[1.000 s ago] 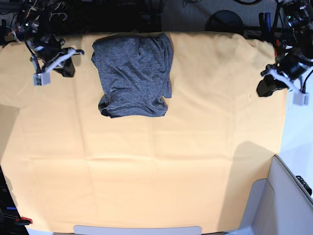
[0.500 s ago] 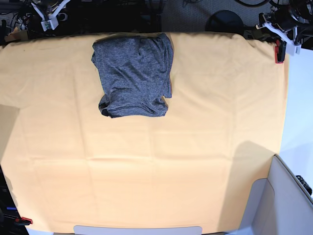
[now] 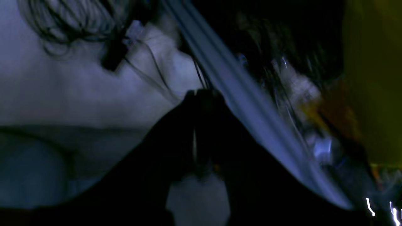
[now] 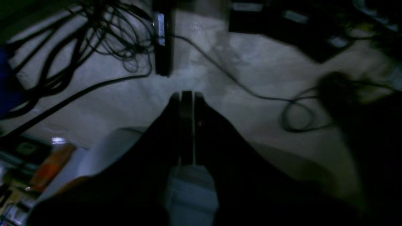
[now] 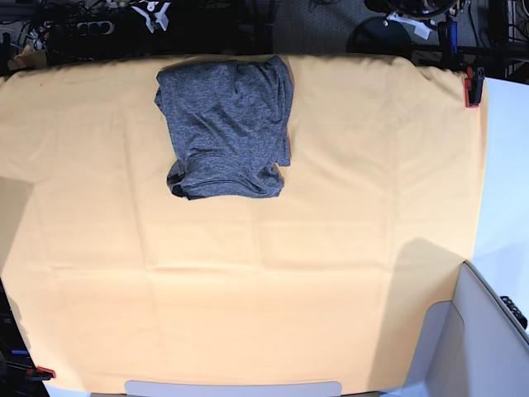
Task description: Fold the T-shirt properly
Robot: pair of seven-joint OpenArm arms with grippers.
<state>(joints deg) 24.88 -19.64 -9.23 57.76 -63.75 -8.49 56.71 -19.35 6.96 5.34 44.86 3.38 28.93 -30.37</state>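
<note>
T-shirt lying as compact folded bundle on yellow-orange cloth covering surface, well apart from both end effectors, nothing touching it. Left end effector pressed together, empty, pointing at floor and cables off surface. Right end effector pressed together, empty, likewise parked beyond surface edge. Fold looking finished, arms clearing view.

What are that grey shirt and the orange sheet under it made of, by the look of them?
The T-shirt looks like thin, soft knit, probably jersey: heathered dark grey flecks, a matte surface, and limp, rumpled folds. The table cloth seems a plain woven yellow-orange cloth, matte, with faint straight crease lines across it. The exact fibre of either cannot be told from here.
</note>
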